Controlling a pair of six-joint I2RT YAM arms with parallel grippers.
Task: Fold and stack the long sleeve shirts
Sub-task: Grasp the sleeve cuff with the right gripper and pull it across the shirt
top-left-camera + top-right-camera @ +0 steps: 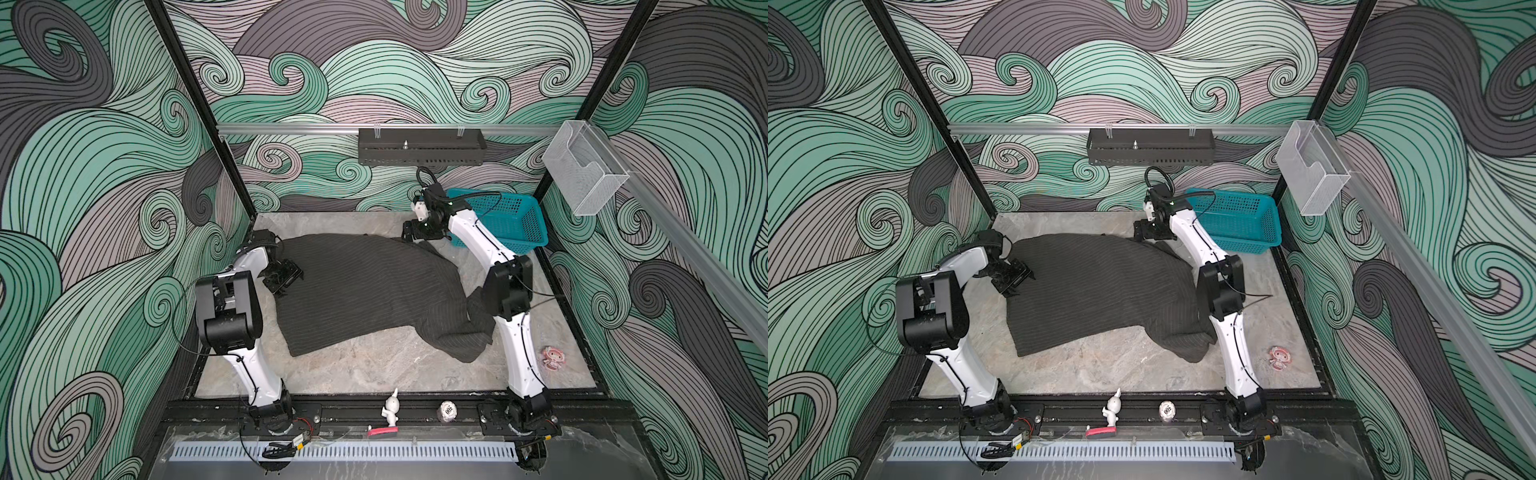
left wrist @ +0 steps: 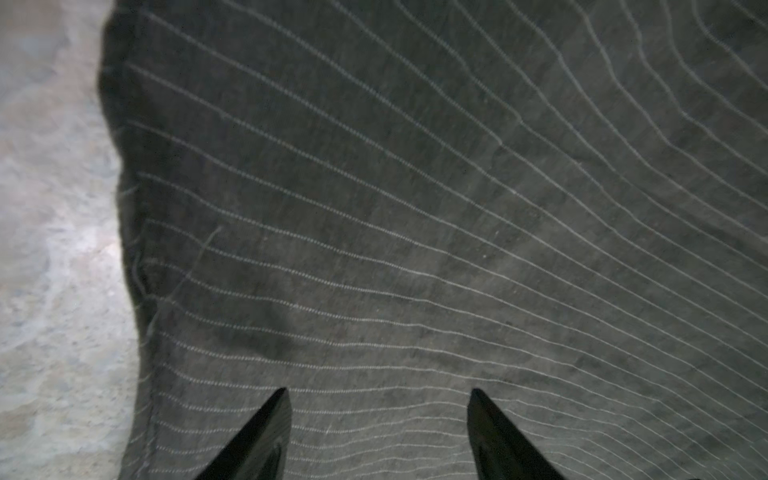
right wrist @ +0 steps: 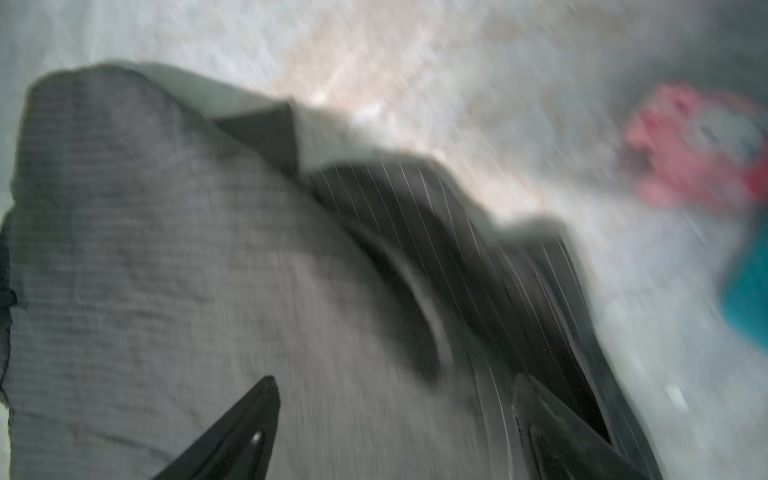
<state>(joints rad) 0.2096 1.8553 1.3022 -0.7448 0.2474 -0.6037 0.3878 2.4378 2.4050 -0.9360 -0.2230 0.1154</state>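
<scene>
One long sleeve shirt point(image 1: 365, 291) point(image 1: 1100, 291), dark charcoal with thin pale pinstripes, lies spread on the grey stone table, bunched into a lump at its front right corner. My left gripper point(image 1: 283, 279) point(image 1: 1012, 276) hovers over the shirt's left edge. In the left wrist view it point(image 2: 379, 392) stands open above flat striped cloth point(image 2: 415, 208), nothing between the fingers. My right gripper point(image 1: 415, 230) point(image 1: 1144, 230) is at the shirt's back right corner. The right wrist view is blurred and shows it point(image 3: 395, 378) open over the fabric point(image 3: 166, 249).
A teal basket point(image 1: 515, 226) point(image 1: 1246, 224) stands at the back right, just behind the right arm. A small red figure point(image 1: 552, 357) lies near the right edge. A white figurine point(image 1: 390, 409) and a small ball point(image 1: 446, 411) sit on the front rail.
</scene>
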